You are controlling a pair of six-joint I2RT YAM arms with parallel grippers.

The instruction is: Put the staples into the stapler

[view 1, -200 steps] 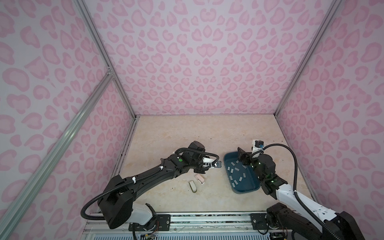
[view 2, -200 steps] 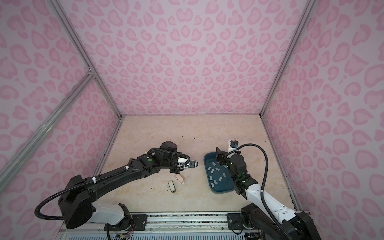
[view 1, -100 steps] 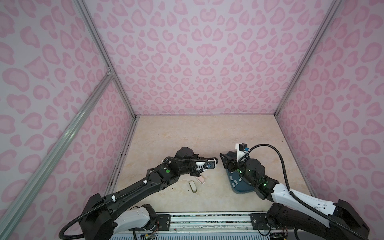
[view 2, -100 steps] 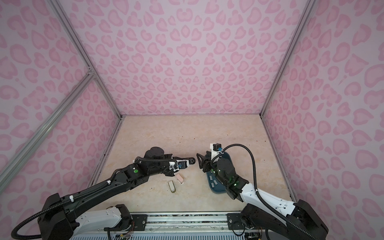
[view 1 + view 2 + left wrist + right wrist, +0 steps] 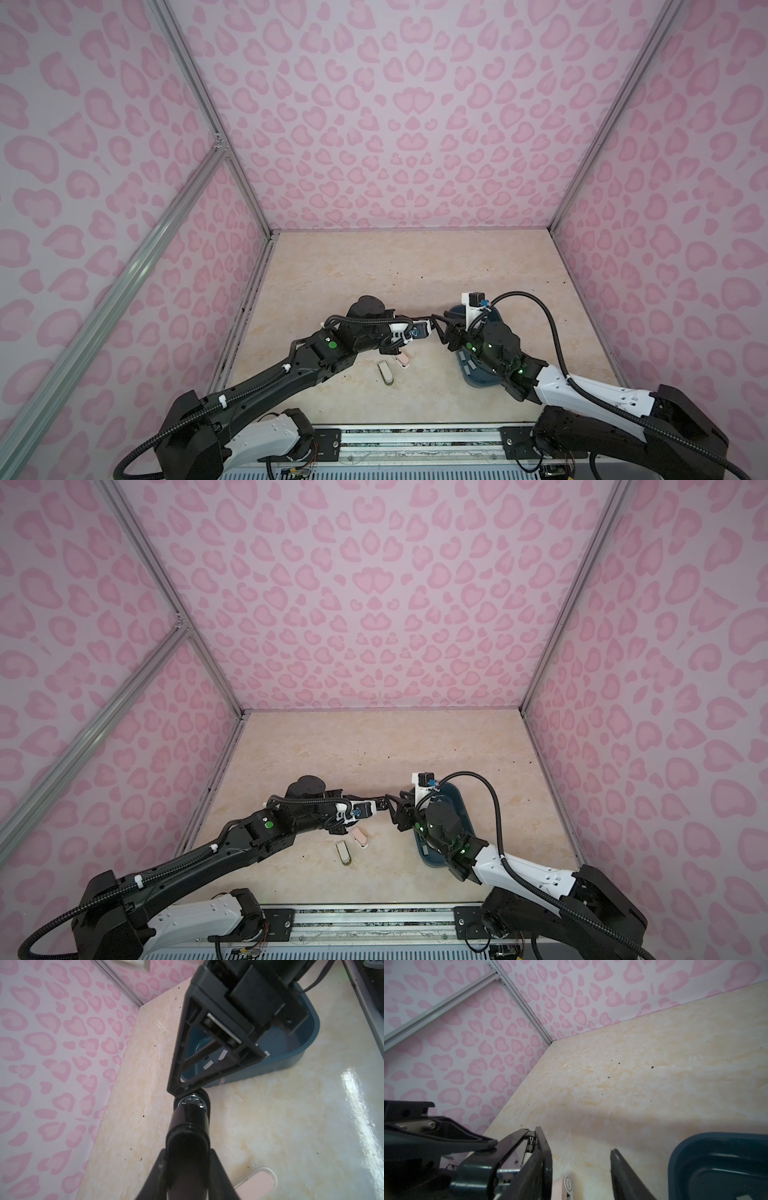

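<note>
Black stapler (image 5: 188, 1118) sits clamped in the outstretched left tool (image 5: 426, 327), tip-to-tip with the right tool (image 5: 576, 1142), jaws apart.

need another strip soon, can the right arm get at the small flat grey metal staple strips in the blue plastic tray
Probably yes: the right gripper is open and empty beside the blue tray, and the staple strips lie uncovered.

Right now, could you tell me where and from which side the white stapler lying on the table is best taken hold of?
Probably across its long sides at mid-length, coming straight down from above. The white stapler lies flat on the table, long and narrow, giving parallel side faces. The pink stapler lies close by its far end, so grip no farther up.
</note>
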